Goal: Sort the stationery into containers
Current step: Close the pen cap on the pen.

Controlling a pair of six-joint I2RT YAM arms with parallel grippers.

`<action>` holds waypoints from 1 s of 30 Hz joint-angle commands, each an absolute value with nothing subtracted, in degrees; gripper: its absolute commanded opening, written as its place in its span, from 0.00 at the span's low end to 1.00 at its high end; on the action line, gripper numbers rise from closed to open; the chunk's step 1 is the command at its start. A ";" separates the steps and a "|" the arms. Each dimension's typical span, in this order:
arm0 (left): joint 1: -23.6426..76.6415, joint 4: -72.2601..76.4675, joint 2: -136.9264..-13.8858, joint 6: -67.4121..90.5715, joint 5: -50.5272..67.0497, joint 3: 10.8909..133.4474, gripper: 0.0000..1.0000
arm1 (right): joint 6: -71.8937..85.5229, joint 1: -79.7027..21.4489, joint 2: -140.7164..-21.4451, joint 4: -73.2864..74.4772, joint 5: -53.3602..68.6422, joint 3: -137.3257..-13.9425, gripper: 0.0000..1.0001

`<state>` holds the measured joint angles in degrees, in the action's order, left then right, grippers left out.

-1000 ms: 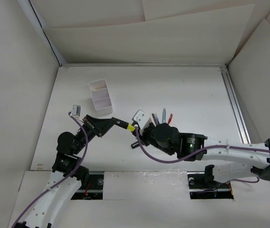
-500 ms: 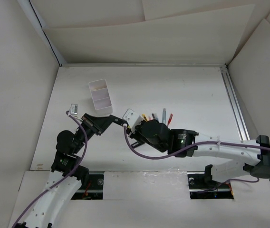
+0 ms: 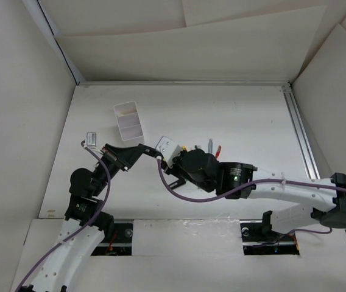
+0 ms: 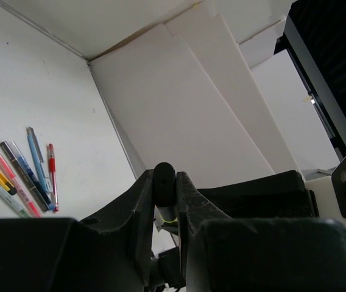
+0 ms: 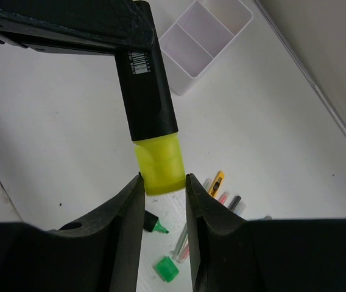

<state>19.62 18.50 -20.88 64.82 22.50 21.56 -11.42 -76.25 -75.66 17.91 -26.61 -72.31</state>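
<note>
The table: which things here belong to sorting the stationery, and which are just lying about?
Job: black highlighter, its yellow cap, green cap, loose pens, divided white box.
Lying about: purple cable, table rail.

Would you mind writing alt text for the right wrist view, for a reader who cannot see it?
The right gripper pinches the yellow cap of a black highlighter, whose other end the left gripper holds. Beyond them stands the white three-compartment box. Nearer the camera lie a loose green cap and several pens.
</note>
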 commanded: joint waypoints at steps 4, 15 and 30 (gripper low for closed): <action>21.45 10.29 -23.03 62.31 35.24 19.86 0.00 | -11.95 -76.99 -75.50 -4.22 -21.80 -80.60 0.25; 21.45 10.99 -22.24 64.77 34.72 19.86 0.00 | -10.73 -76.99 -71.73 -5.97 -22.41 -77.18 0.25; 21.45 11.25 -19.42 70.58 34.54 20.74 0.00 | -10.20 -76.99 -65.92 -9.05 -20.65 -72.08 0.25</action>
